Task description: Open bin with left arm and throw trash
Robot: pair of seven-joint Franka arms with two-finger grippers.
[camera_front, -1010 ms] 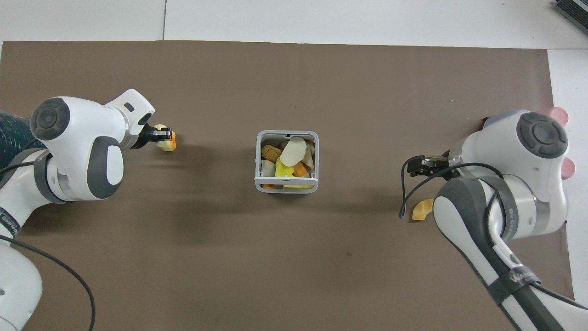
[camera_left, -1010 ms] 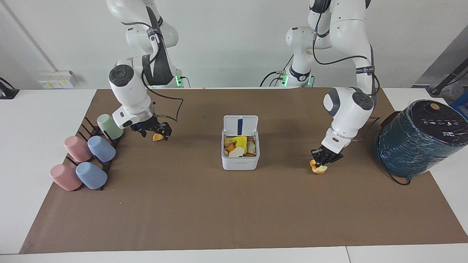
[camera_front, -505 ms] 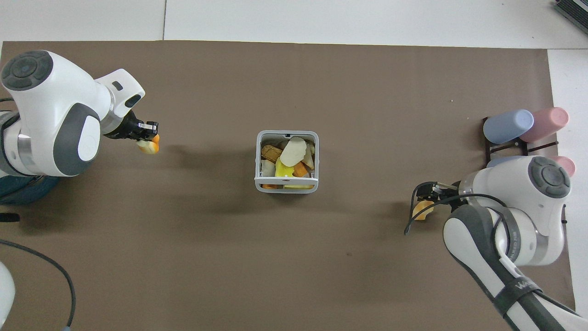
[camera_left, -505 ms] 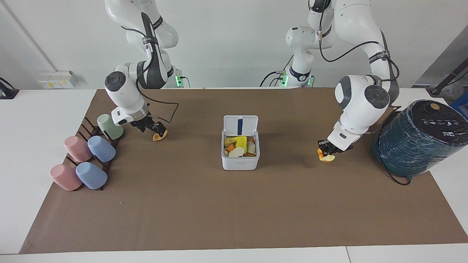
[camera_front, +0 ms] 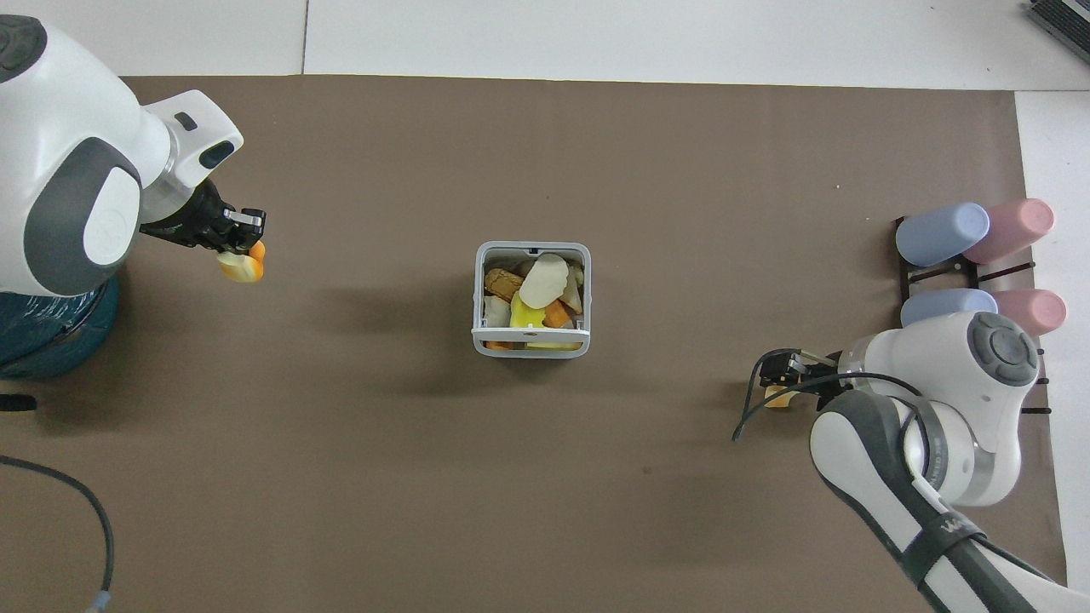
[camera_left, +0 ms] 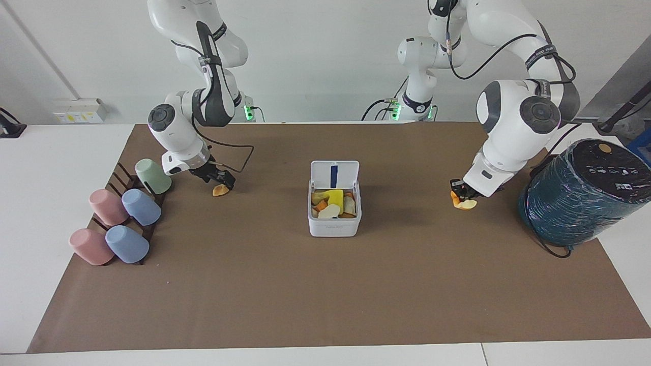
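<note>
On the bin [camera_left: 334, 227], unreadable lettering.

White table [camera_left: 30, 203]; brown mat [camera_left: 305, 284]; bin [camera_left: 334, 226], cup rack [camera_left: 124, 183], wrapped cylinder [camera_left: 580, 203]

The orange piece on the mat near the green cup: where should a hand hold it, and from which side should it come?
Probably across the short width of the orange piece, from straight above: it lies low on the mat, small and curved, bare mat around it. The right hand is over it.

White bin [camera_left: 334, 226] with blue-striped lid, pink, blue and green cups [camera_left: 122, 216], brown mat [camera_left: 325, 295], dark teal cylinder [camera_left: 580, 198].
</note>
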